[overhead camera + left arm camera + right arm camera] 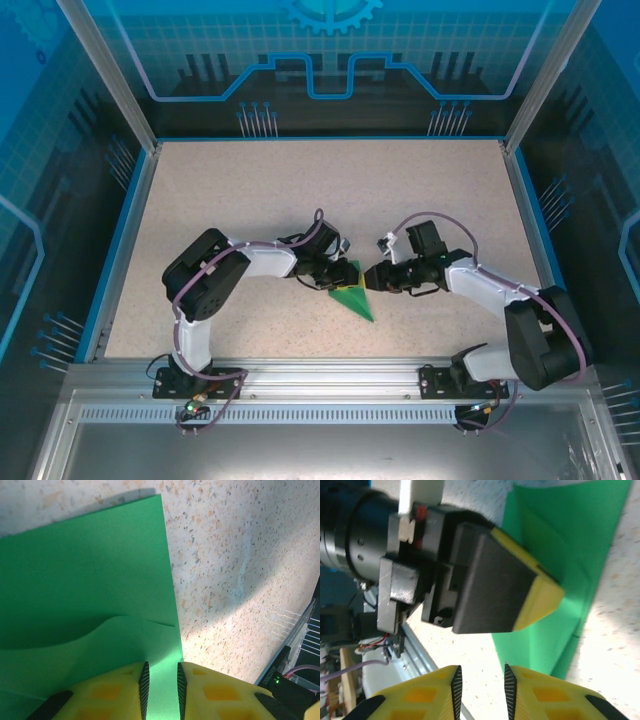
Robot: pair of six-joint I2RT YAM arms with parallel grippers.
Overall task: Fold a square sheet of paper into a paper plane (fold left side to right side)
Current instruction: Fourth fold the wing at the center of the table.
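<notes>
Centrally, left hand [162,672] at green paper [85,580] edge, open table [300,190] around.

Surface [300,190]: beige speckled top, matt, bordered by a blue rim [126,240]. Aluminium posts [102,70] rise at the far corners. Walls [330,50]: translucent blue panels printed with circuit lines and a gear motif. Metal rail [330,380] along the near edge. Bright light patch [215,645] on the surface.
</notes>
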